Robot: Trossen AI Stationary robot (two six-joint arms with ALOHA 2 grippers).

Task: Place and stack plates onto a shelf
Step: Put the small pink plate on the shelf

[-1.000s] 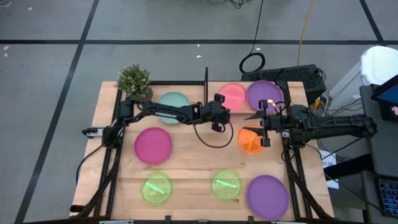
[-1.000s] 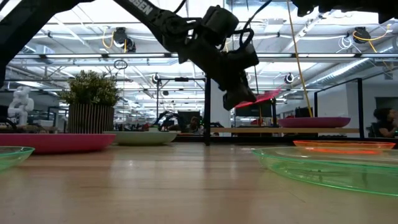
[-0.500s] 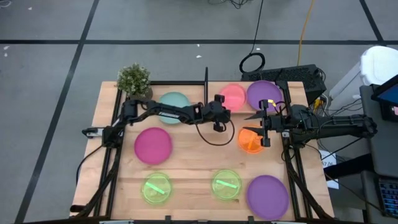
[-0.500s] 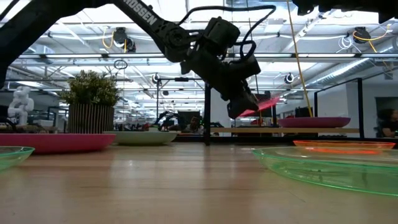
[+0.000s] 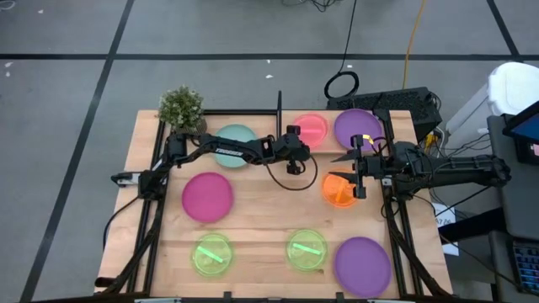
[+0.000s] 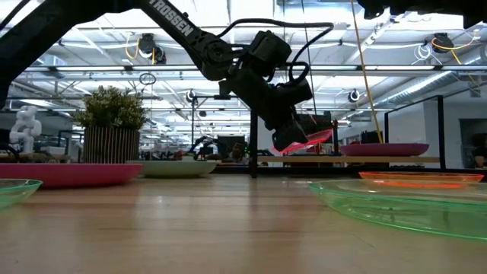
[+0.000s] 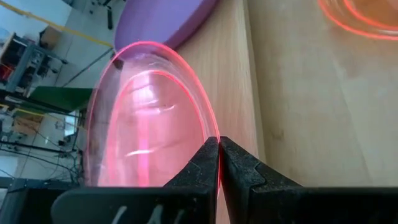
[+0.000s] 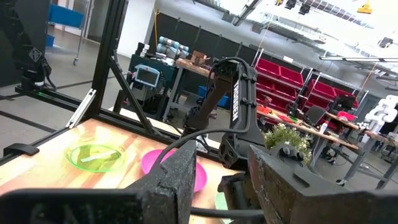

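The left gripper (image 5: 295, 145) is clamped on the rim of the small translucent pink plastic plate (image 7: 146, 118), its two dark fingers (image 7: 202, 168) pressed together on the edge, and holds it tilted in the air over the low light-wood shelf (image 6: 358, 160) near the worktop's far edge, just beside the thin black upright panel (image 5: 279, 108). A large flat purple plate (image 5: 357, 128) already lies on the shelf toward the worktop's right edge, close beside the pink one. The right gripper (image 5: 357, 172) hangs over the small translucent orange plate (image 5: 339, 190) near the right edge, its fingers (image 8: 174, 180) spread apart and empty. The pale teal plate (image 5: 235, 135) sits by the far edge, next to a small potted plant (image 5: 181, 108) at the far left corner.
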